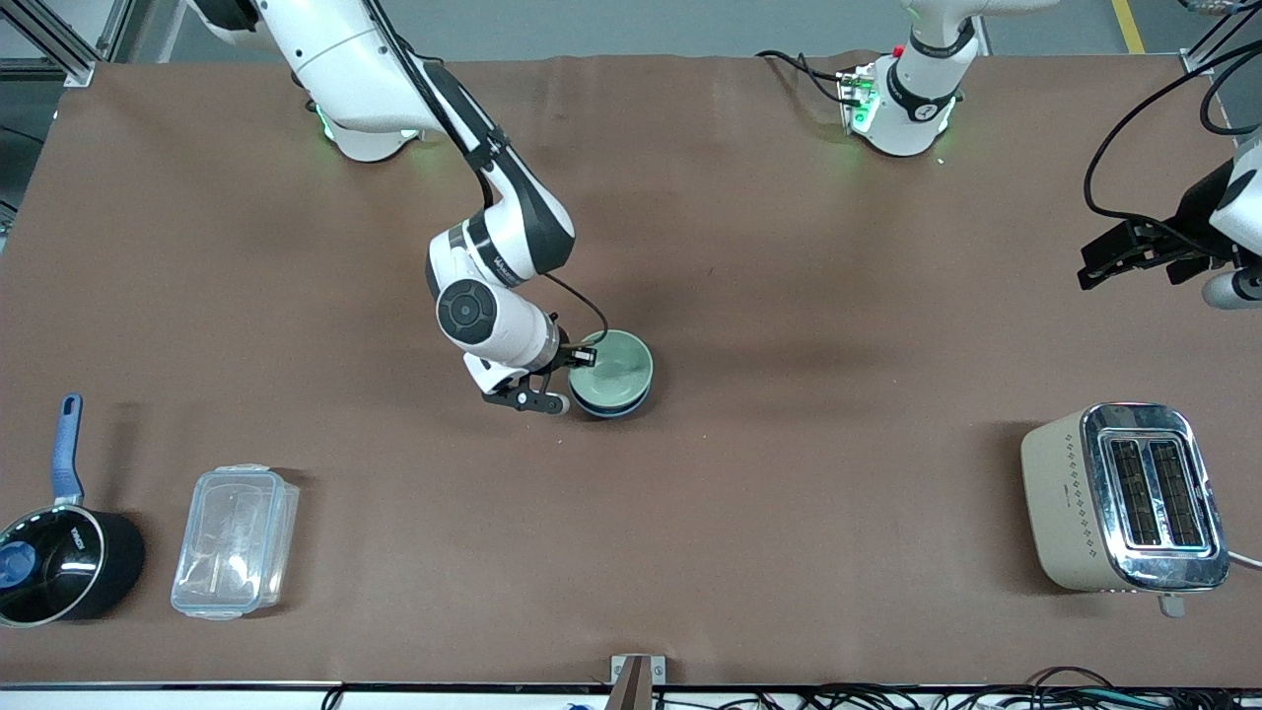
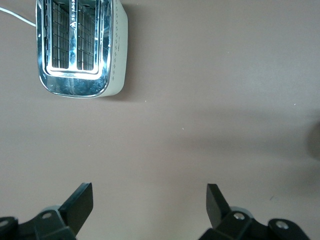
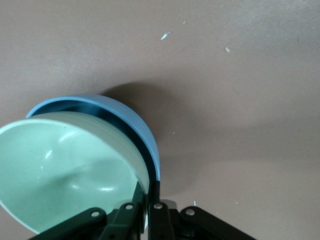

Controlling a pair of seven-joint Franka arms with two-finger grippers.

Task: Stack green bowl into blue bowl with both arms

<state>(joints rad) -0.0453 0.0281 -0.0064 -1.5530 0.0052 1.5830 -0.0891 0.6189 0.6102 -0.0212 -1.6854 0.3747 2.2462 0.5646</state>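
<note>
The pale green bowl [image 1: 613, 367] sits tilted inside the blue bowl [image 1: 611, 406] near the middle of the table. Only the blue bowl's rim and outer wall show under it. My right gripper [image 1: 569, 379] is at the side of the bowls toward the right arm's end. Its fingers are pinched on the green bowl's rim. In the right wrist view the gripper [image 3: 148, 192] grips the green bowl [image 3: 65, 170] at its edge, with the blue bowl [image 3: 135, 120] around it. My left gripper [image 1: 1092, 270] waits open and empty in the air above the table; it also shows in the left wrist view [image 2: 149, 192].
A cream and chrome toaster [image 1: 1124, 498] stands toward the left arm's end, also in the left wrist view [image 2: 80, 45]. A black saucepan with a blue handle [image 1: 59, 562] and a clear plastic container [image 1: 235, 540] lie toward the right arm's end, near the front edge.
</note>
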